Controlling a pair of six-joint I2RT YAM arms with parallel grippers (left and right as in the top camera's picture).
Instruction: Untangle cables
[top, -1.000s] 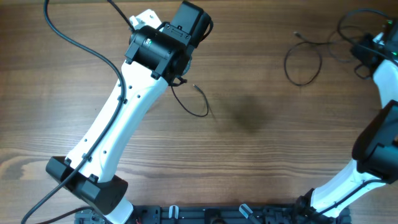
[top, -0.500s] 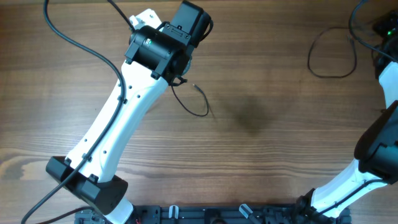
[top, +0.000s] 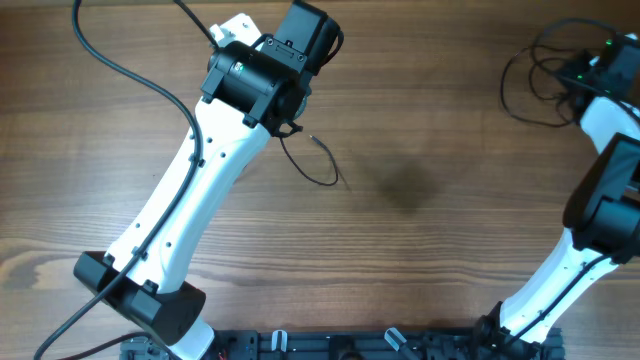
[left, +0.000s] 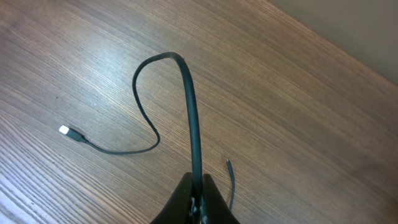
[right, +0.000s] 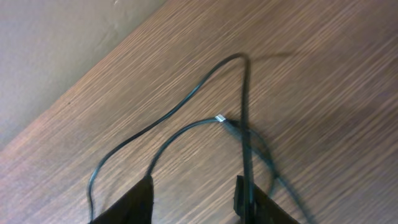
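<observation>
- The wooden desk (top: 420, 250) carries both arms and all cables.
- The left arm (top: 190, 190) reaches from the desk's near left edge toward its far left-centre.
- The right arm (top: 600, 210) rises along the desk's right edge to its far right corner.
- The looped cables (right: 245, 112) lie bunched at the desk's far right corner, one strand running against a finger of the right claw.
- The single cable (left: 194, 118) curves over the desk's left-centre; its white plug (left: 64, 130) hangs above the desk.
- The left claw (left: 198, 205) is fully closed, pinching the single cable.
- The right claw (right: 196, 199) stands with fingers apart; no cable is clamped between them.
</observation>
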